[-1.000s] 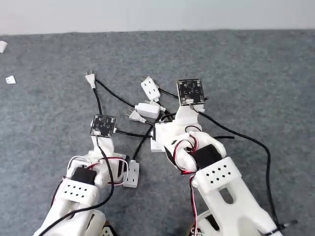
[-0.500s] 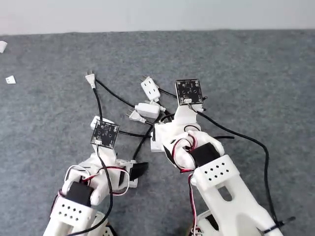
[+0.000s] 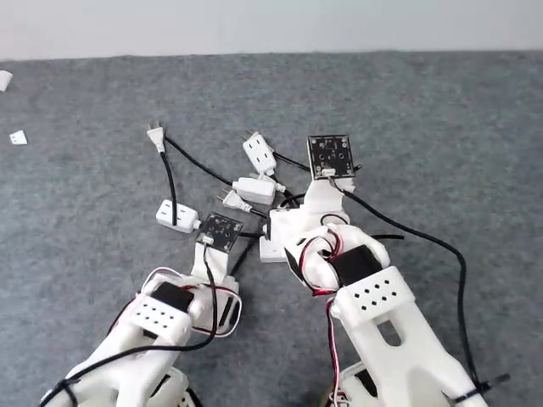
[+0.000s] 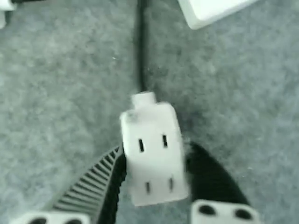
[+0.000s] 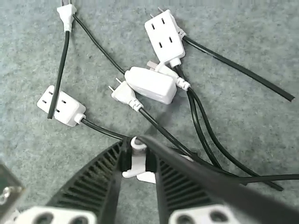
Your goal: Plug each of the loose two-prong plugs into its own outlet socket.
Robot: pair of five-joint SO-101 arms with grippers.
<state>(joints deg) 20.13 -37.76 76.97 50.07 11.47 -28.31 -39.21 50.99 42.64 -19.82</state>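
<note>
On the grey table (image 3: 441, 110) the far plug (image 3: 155, 136) is lying at the left, prongs pointing away from the arms, and its black cable (image 3: 170, 174) is running down across the left socket (image 3: 176, 215), which is resting flat just beside the left arm's camera board (image 3: 222, 231). The left gripper (image 4: 154, 156) is closing its jaws on the held socket (image 4: 152, 135): the ribbed finger (image 4: 105, 184) is pressing one side and the black finger (image 4: 210, 175) the other, with the slotted face turned up toward the camera and its cable leading away over the carpet. Further right, the middle plug (image 3: 229, 201) is lying loose, prongs pointing left, touching the white block (image 3: 254, 190), and just beyond them the far socket (image 3: 259, 153) is sitting with its slots facing up. Several black cables are crossing one another near these pieces. At the right, the right gripper (image 5: 138, 156) is clamping its jaws on a white cord end (image 5: 136, 143); whether that piece is a plug or a socket I cannot tell. It is up above the table, near the middle plug, and a cable from the left socket is reaching toward it.
</note>
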